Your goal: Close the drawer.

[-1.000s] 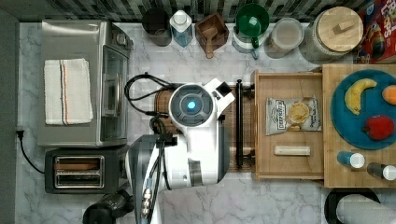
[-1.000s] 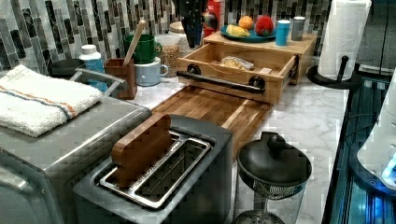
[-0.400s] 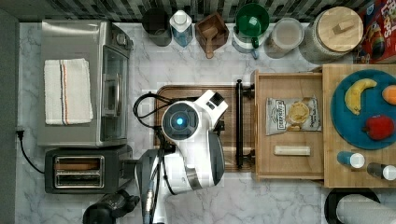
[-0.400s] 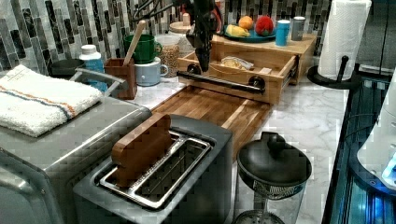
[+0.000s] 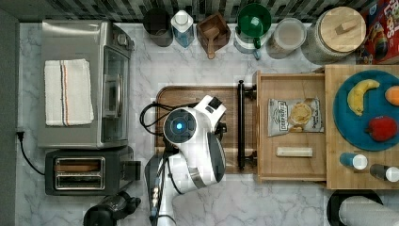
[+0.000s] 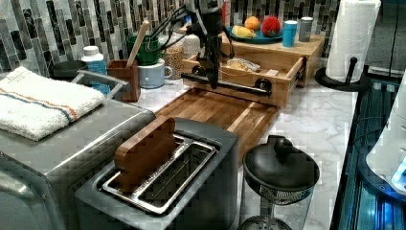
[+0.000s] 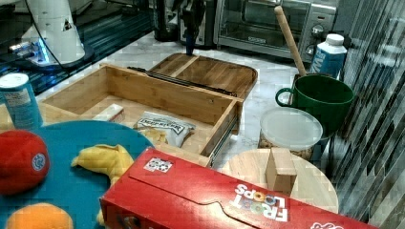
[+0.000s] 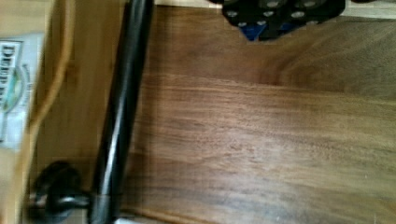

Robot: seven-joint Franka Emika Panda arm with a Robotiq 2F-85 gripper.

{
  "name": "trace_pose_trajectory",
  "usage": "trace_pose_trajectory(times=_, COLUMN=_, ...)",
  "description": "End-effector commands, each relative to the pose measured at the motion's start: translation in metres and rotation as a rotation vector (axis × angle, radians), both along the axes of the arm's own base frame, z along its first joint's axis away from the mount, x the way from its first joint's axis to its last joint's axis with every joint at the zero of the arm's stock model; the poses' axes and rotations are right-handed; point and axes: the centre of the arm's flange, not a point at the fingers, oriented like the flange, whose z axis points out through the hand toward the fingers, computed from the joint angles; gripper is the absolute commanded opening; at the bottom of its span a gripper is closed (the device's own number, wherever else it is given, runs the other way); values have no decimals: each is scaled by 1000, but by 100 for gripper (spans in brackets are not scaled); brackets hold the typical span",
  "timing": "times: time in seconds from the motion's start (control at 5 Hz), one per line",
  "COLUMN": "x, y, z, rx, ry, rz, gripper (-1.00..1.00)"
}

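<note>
Drawer (image 5: 291, 125) stands pulled out in front of you, its open box holding a snack bag (image 5: 295, 116) and a small pale stick (image 5: 294, 151). In the top view its black bar handle (image 5: 241, 125) runs up and down the picture, so the long axis of the handle lies across the direction of travel, and the front faces the top view's left, toward the brown wooden tray (image 5: 197, 96). The arm's white body covers the end effector in the top view; the left view instead lets you see the end effector (image 6: 210, 76) hanging just at the handle (image 6: 230, 85), though you cannot tell there whether its fingers are spread or clenched. The right view looks across the drawer from behind (image 7: 143, 98), with the end effector (image 7: 190, 47) above the tray. The wrist view gives you the handle (image 8: 122, 112) close up beside the dark tray wood (image 8: 261, 135).

The worktop (image 5: 226, 197) is white marble, backed by a striped tile wall (image 6: 48, 33). On it you have a toaster oven (image 5: 84, 84) with a folded towel (image 5: 68, 92) on top, a toaster (image 5: 84, 170), a green mug (image 5: 253, 21), and a paper towel roll (image 6: 352, 33). A blue plate (image 5: 362, 117) with fruit sits on the light wood top above the drawer.
</note>
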Motion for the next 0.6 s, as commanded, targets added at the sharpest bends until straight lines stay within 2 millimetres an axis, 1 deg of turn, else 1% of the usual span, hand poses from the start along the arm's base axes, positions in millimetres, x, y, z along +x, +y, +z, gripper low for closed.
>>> trace_pose_trajectory(times=0.2, x=7, y=-16, z=-26, rx=-13, ry=-47, rz=-29, gripper=-100)
trace_pose_trajectory(times=0.4, x=9, y=-26, z=-18, rx=-29, ry=-56, rz=-30, gripper=-100)
trace_pose_trajectory(times=0.6, x=22, y=-42, z=-21, rx=-37, ry=-66, rz=-14, gripper=-100)
